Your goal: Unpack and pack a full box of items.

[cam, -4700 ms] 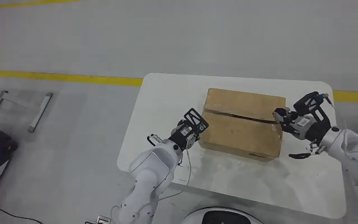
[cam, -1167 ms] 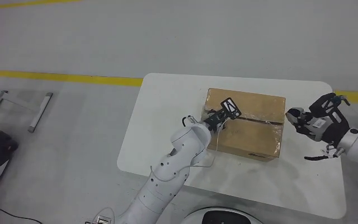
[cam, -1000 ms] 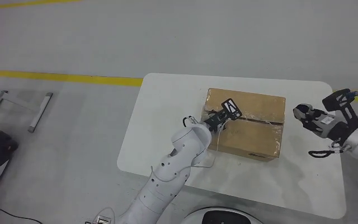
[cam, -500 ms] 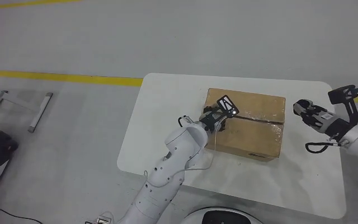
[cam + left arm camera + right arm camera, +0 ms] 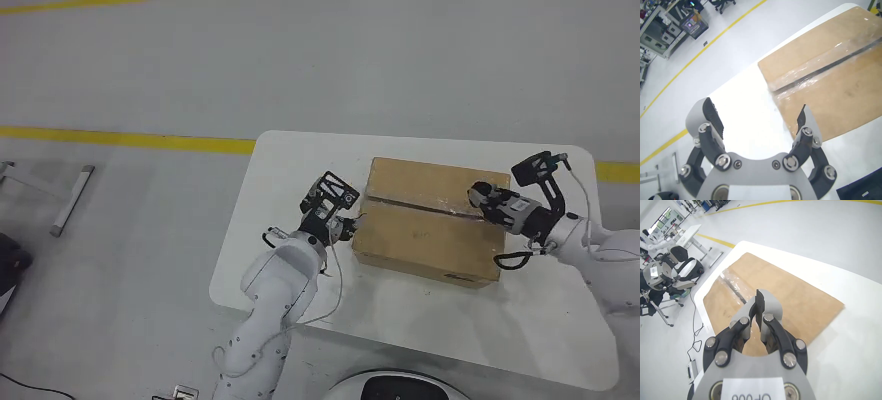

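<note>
- A brown cardboard box (image 5: 430, 225) sits on a white bench (image 5: 290, 180) with rounded corners. It lies nearer the far edge than the robot's side.
- The box is closed. A dark seam (image 5: 420, 203) runs along the length of its top, from the left end to the right end.
- Clear, shiny tape (image 5: 810, 75) lies over the seam and looks wrinkled where it meets the left end of the box.
- The left tool (image 5: 755, 106) is open. Its two ribbed fingers (image 5: 712, 117) are spread wide, with nothing between them.
- From above, the left tool (image 5: 330, 195) is just beside the box's left end, close to where the seam finishes, and over bare bench.
- The right tool (image 5: 757, 298) is closed. Its fingers (image 5: 761, 302) are pressed together, and nothing can be seen held between them.
- From above, the right tool (image 5: 480, 193) is over the top of the box, near the right end of the seam. Whether its tips touch the cardboard cannot be told.
- The two tools are well apart, at opposite ends of the box.
- Around the bench is a pale grey floor (image 5: 150, 60). A yellow line (image 5: 120, 137) crosses it beyond the bench's far edge.
</note>
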